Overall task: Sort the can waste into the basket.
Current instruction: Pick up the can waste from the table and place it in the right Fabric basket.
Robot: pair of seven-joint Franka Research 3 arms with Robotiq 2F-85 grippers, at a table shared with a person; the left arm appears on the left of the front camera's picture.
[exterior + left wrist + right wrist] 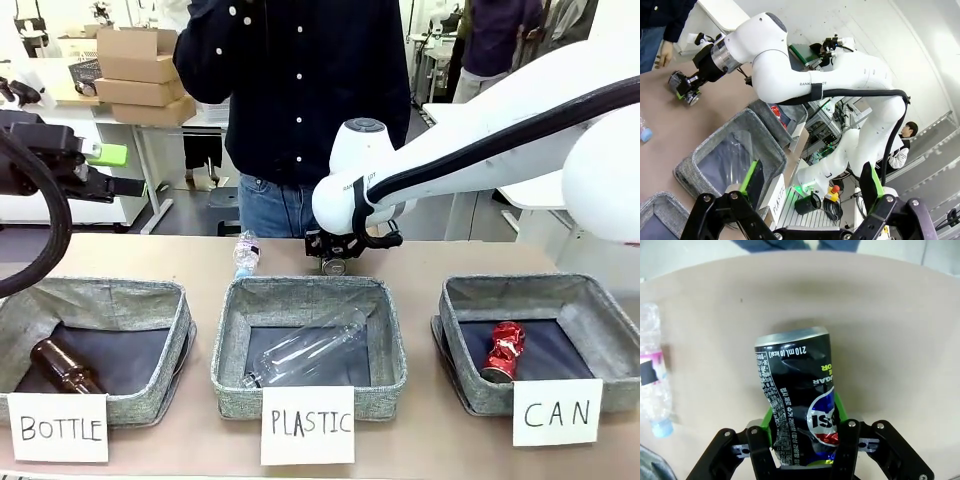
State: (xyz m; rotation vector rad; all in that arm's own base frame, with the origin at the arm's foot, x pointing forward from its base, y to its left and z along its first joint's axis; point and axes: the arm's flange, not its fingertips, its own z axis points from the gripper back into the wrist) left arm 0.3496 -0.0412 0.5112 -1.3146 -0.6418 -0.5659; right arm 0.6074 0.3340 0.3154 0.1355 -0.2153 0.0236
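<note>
1. Black can [795, 405], dented, silver-white print: clamped between the green pads of the right tool [802, 440], its bottom rim pointing away from the wrist.
2. Front view: right tool [340, 255] is low over the far part of the worktop [180, 255], just behind the PLASTIC basket [310, 288]. Cannot tell whether the can touches the worktop.
3. Red can [503, 352], dented, lies inside the CAN basket [520, 285], on the dark lining near the front wall. White card [557, 412] leans on the front of that basket.
4. Left tool [810, 172]: fingers wide apart, nothing between them, held high at the robot's left side.
5. PLASTIC basket holds a clear plastic bottle [310, 352] lying on its side.
6. BOTTLE basket [100, 290] holds a brown glass bottle [65, 368].
7. Small plastic bottle [246, 253] lies on the worktop beside the black can, apart from it.
8. Person [300, 80] in a dark shirt stands at the far edge.
</note>
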